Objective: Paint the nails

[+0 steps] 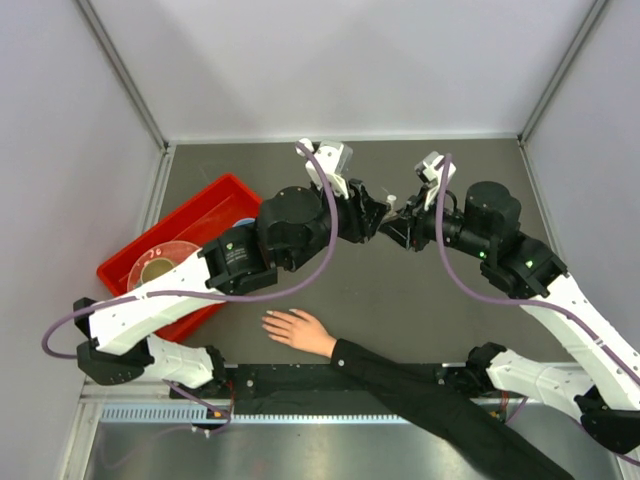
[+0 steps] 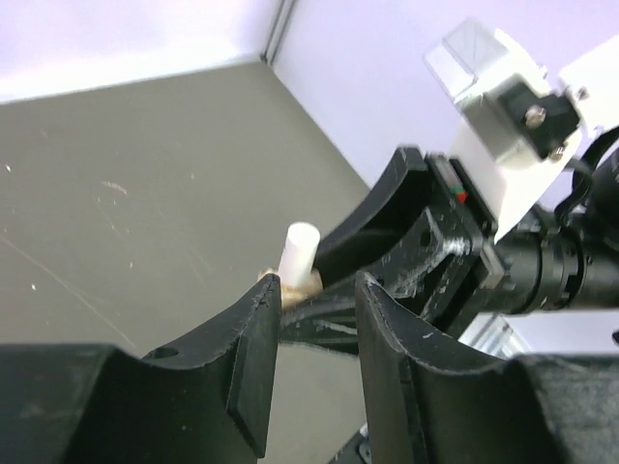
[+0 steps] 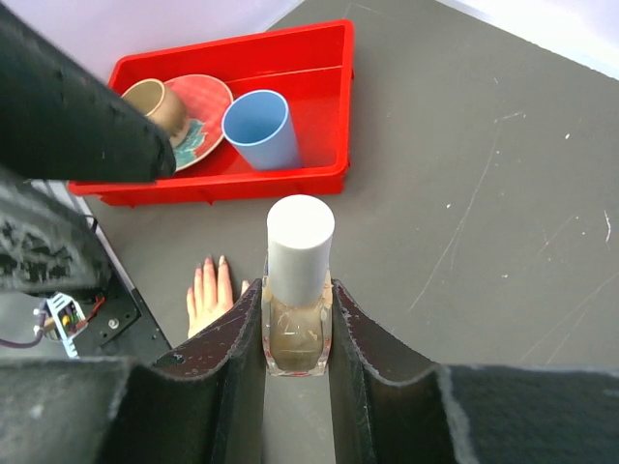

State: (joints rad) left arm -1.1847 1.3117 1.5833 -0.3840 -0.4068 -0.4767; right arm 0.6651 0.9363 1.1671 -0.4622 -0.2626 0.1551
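— Where are the nails [image 3: 221, 260]?

— On the hand [image 1: 296, 331] lying flat on the bench [image 1: 450, 300] at its near edge, between the two arm bases. The fingers are spread and point left. A black sleeve [image 1: 430, 395] runs off from the wrist to the near right. The nails are tiny pale tips; I can't make out more of them than that.

— And the arms?

— Both are raised over the middle of the bench, farther back than the hand, and their tips nearly meet. The right end effector [image 3: 296, 319] is closed snugly on a small polish bottle [image 3: 299, 271], one finger on each side of the glass. The bottle stands upright and its white cap [image 3: 301, 242] sticks up free above the fingers.

— Is the left one holding anything?

— No. The left end effector [image 2: 319, 290] has its fingers parted with a clear gap and nothing between them. It sits just beside the cap; I can't tell if one tip touches it.

— Anything else around?

— A red tray [image 1: 215, 195] at the far left, with a plate [image 3: 205, 108], a tan cup [image 3: 155, 104] on the plate and a blue cup [image 3: 261, 129] beside them.
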